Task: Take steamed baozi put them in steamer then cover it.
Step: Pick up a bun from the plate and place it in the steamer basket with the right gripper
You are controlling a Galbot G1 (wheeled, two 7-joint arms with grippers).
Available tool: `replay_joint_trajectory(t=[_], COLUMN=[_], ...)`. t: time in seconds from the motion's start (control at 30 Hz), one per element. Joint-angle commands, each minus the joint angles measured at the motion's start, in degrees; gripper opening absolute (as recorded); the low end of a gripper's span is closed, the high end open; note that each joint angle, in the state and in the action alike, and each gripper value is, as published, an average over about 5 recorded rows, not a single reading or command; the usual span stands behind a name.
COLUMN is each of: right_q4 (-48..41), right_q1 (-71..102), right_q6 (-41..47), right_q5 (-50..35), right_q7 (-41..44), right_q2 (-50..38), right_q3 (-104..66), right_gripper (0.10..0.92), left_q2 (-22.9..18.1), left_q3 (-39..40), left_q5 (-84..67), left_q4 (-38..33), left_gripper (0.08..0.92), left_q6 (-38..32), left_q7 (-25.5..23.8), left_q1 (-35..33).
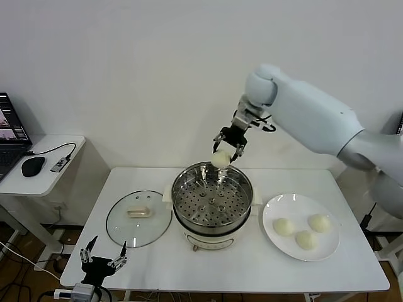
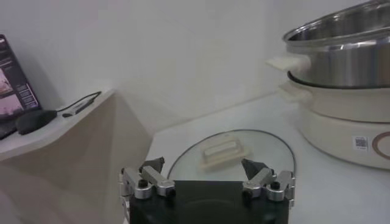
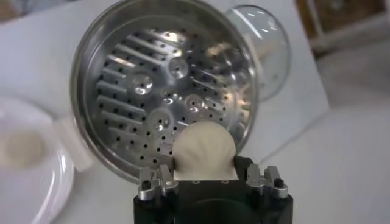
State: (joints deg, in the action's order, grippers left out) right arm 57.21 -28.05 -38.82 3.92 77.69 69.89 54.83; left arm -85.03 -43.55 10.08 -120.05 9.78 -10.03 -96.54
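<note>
Right pincer (image 1: 228, 150) clamped on one baozi (image 1: 220, 159) above the far rim of the open steamer (image 1: 212, 202) for a drop onto the tray; cover (image 1: 139, 218) parked aside on worktop (image 1: 252, 264), left pincer (image 1: 102, 258) fully spread, idle by the worktop's near-left edge.

I'm in a lab-like test room: bare white wall (image 1: 126, 63), white table (image 1: 157, 264), side desk (image 1: 44, 170) with laptop (image 1: 9, 135) and mouse (image 1: 33, 166)
</note>
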Motion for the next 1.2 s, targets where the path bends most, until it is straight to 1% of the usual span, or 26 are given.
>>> replay_joint_trajectory(t=[0.03,0.33,0.7,0.9,1.2], right_q4=[0.66,-1.63,-3.78,-4.04,-6.21], right_q1=[2.44,7.33,10.85,11.98,12.72], right_q6=[-8.65,-8.61,-7.85,-7.03,-5.57], right_q5=[9.78,17.39,21.60,26.06,28.04], right_q7=[-0.88,-3.30,-7.01,-10.70,-12.82], right_q2=[2.96,4.56,5.44,5.90,6.93], right_q3=[0.51,-3.11,-4.68,-5.56,-5.82], right_gripper=[0.604,0.602,0.605,0.611,0.604], left_q2=[-0.04,0.09,0.43,0.48,0.47], left_q3=[-0.05,0.15,0.54,0.78,1.04], left_q5=[0.04,0.19,0.08,0.05,0.00], left_q4=[-0.43,0.95,2.01,2.11,2.07], left_gripper=[0.823,0.823,0.823,0.823,0.823], left_q6=[0.01,0.03,0.06,0.08,0.09], left_q7=[0.03,0.20,0.31,0.19,-0.01], left_q1=[-0.28,-0.14,0.29,0.39,0.51])
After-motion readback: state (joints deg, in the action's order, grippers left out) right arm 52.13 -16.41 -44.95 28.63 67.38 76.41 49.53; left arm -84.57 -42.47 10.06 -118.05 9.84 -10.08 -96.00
